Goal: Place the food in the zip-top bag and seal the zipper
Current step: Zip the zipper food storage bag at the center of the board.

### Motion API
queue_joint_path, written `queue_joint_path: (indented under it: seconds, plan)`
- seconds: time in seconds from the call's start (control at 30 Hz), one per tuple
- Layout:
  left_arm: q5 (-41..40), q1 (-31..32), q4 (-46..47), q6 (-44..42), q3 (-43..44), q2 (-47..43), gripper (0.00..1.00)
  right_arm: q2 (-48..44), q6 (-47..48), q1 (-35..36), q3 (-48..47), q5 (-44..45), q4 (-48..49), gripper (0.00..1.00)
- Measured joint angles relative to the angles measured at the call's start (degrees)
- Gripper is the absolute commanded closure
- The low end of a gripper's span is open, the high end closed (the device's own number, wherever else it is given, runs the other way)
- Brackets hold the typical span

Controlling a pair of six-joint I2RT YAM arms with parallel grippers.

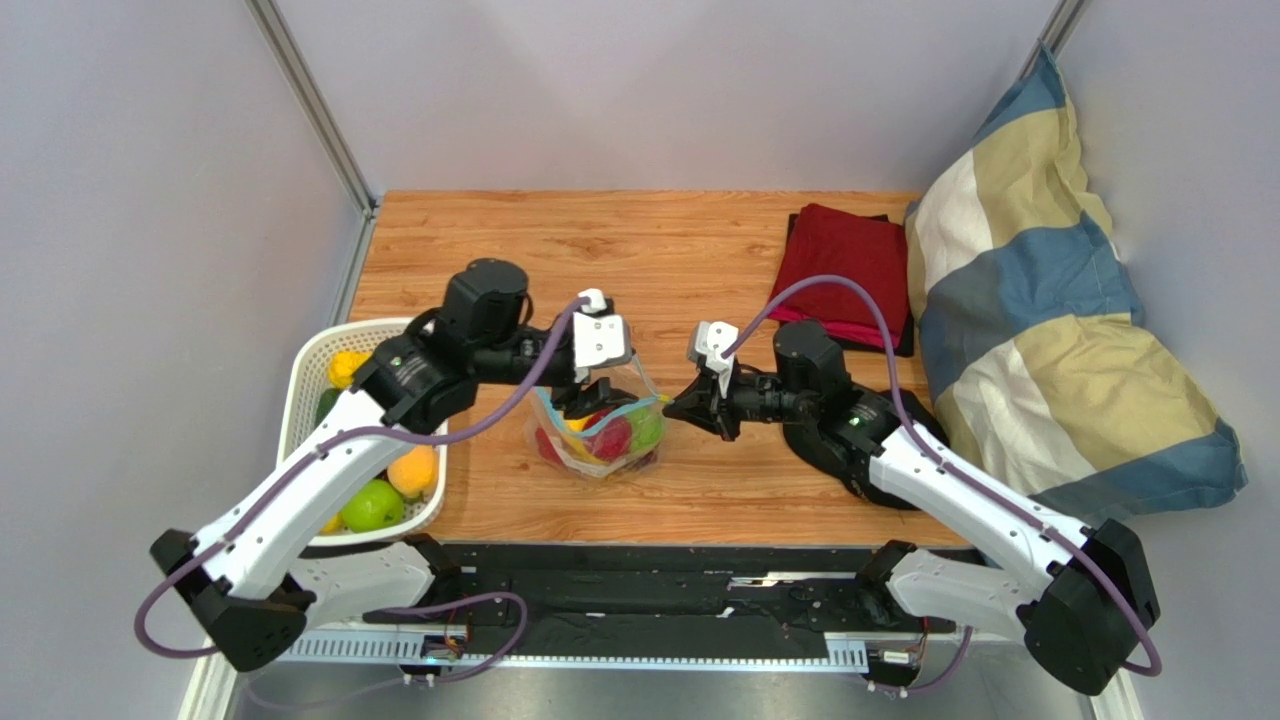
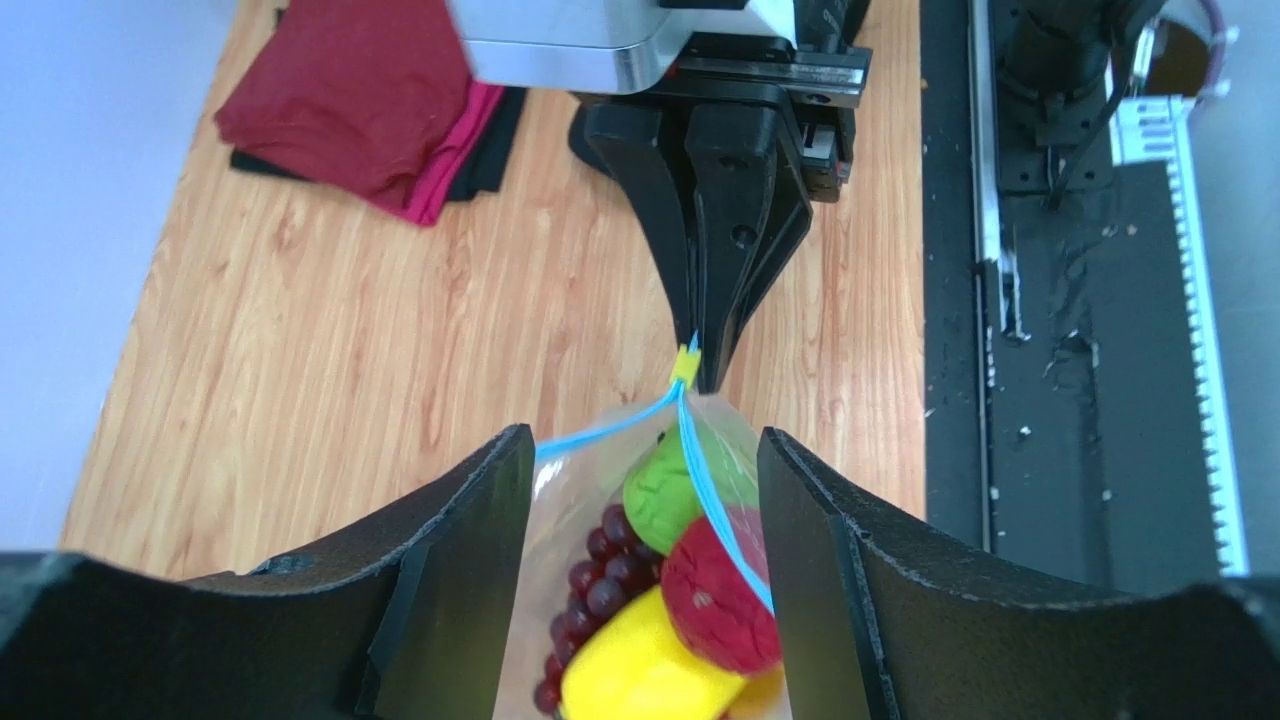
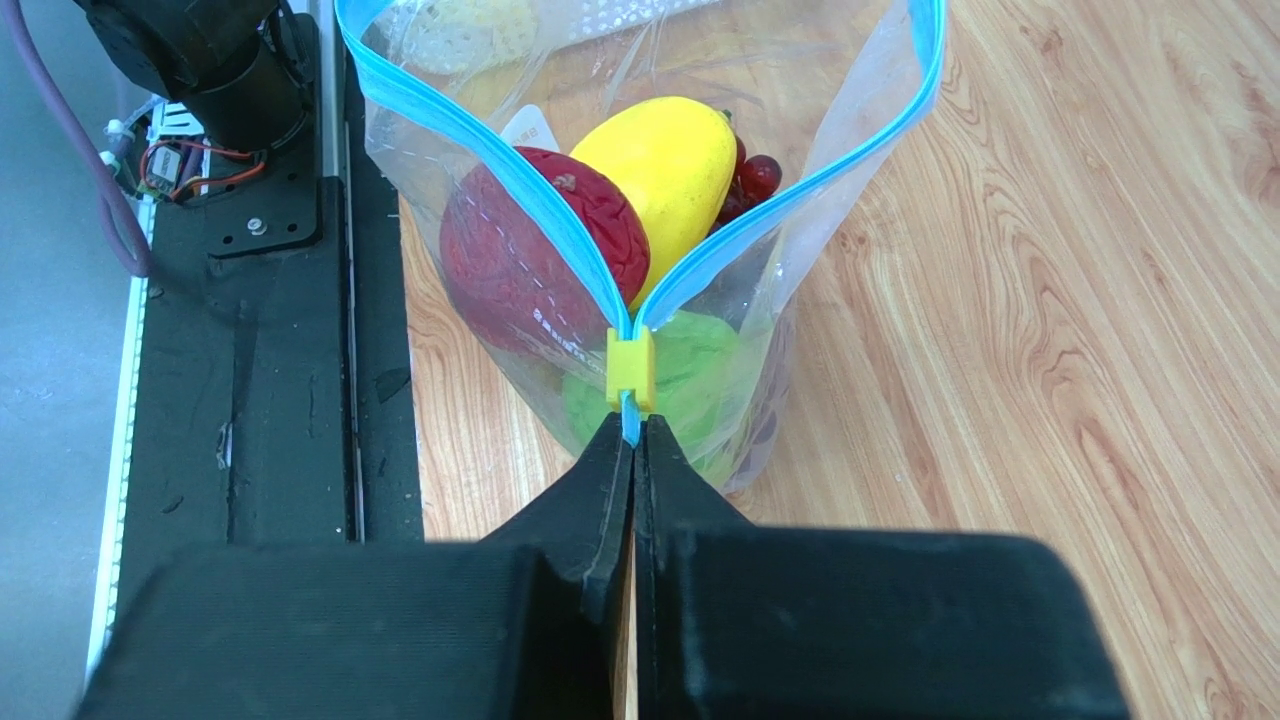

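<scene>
**A:** Where does the zip-top bag [image 1: 601, 435] sit?

**B:** Mid-worktop [image 1: 676, 255], just beside the white basket [image 1: 296, 405], with its mouth gaping. The right tool [image 3: 631, 435] is pinched together on the end of the zipper [image 3: 519, 210], just under the yellow slider [image 3: 630, 368]. The left tool [image 2: 643, 458] stands apart, straddling the far end of the mouth and gripping nothing.

**A:** What could go wrong?

**B:** Only one end is held. If the right tool tugs, the bag may tip or slide and spill the food [image 3: 661, 150]. Sealing now would, I judge, leave fruit outside.

**A:** Counts?

**B:** One bag, one slider, two tools. Inside I make out at least five pieces, among them one grape bunch [image 2: 594, 578], one green piece [image 2: 661, 495], one red piece [image 2: 721, 593] and one yellow piece [image 2: 646, 668]. The basket holds at least four fruits [image 1: 373, 506], and the arm hides part of it. Beyond that there is one red cloth [image 1: 845, 270] and one pillow [image 1: 1052, 345].
</scene>
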State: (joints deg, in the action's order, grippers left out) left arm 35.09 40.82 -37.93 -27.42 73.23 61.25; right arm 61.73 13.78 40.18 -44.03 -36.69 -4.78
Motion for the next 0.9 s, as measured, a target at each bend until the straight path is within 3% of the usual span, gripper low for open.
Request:
queue_joint_path:
  seconds: [0.6,0.9]
  plan:
    - [1.0,4.8,5.6,-12.6,-2.5,10.7,0.51,0.1,-0.5,1.7,-1.0,3.9,0.4,1.00]
    - [-0.2,4.9,4.7,-15.0,-2.7,12.2,0.78,-0.1,-0.3,1.7,-1.0,4.9,0.2,1.00]
